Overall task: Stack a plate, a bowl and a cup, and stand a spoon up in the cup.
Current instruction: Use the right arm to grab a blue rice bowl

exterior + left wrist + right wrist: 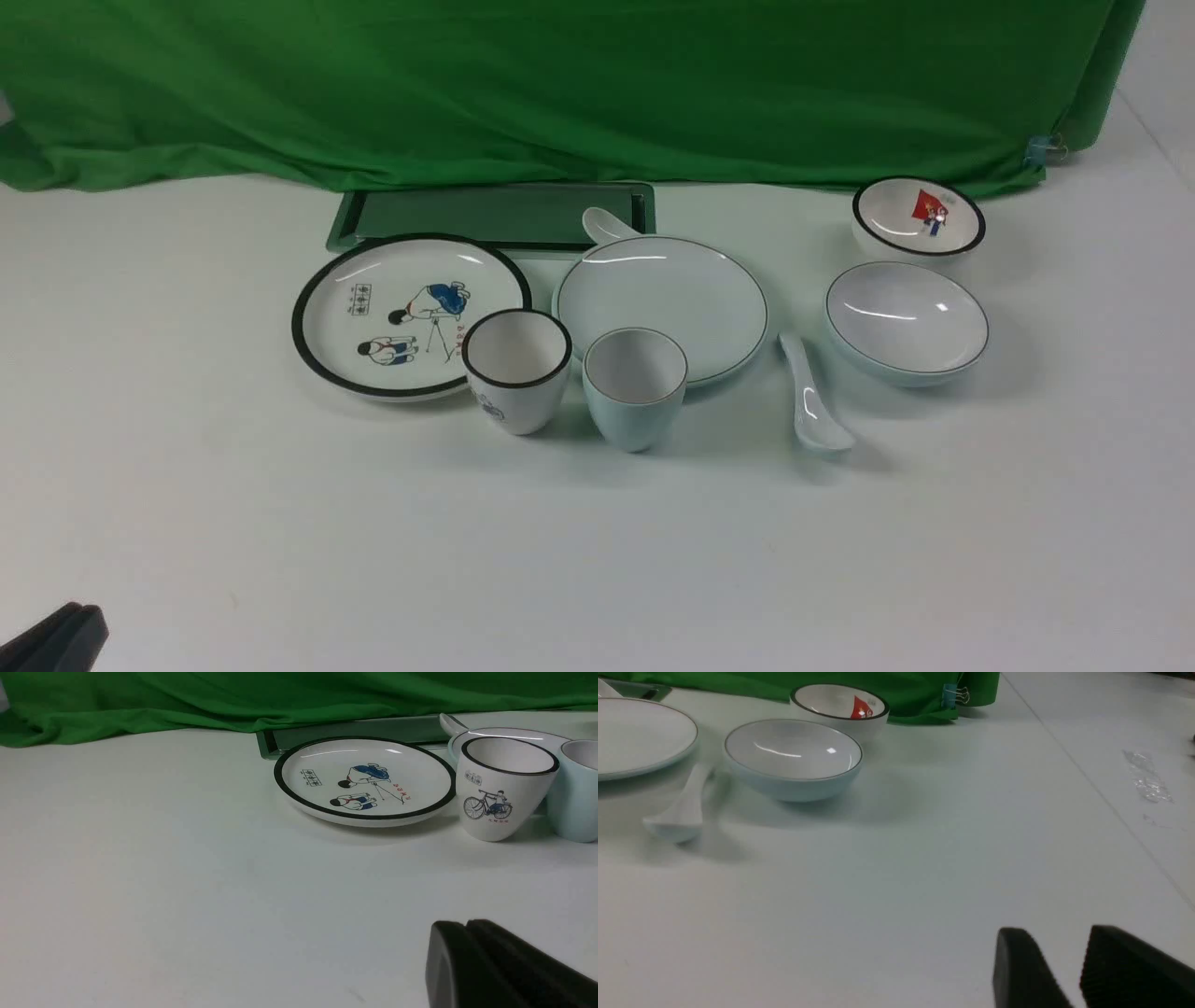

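Observation:
The pale blue-green plate (pixel 661 304) lies at the table's middle. The pale blue cup (pixel 635 386) stands upright at its near edge. The wide pale blue bowl (pixel 906 321) sits to the right, also in the right wrist view (pixel 793 758). A white spoon (pixel 812 398) lies between plate and bowl, scoop nearest me; it also shows in the right wrist view (pixel 679 812). A second spoon (pixel 602 223) rests behind the plate. My left gripper (pixel 79 611) is shut and empty at the near left (pixel 466 924). My right gripper (pixel 1057 931) is open and empty, out of the front view.
A white black-rimmed cartoon plate (pixel 411 313) and a white black-rimmed cup (pixel 516 370) stand left of the blue cup. A small white bowl with a red flag (pixel 918 220) sits behind the blue bowl. A dark green tray (pixel 495 216) and green cloth (pixel 560 84) lie at the back.

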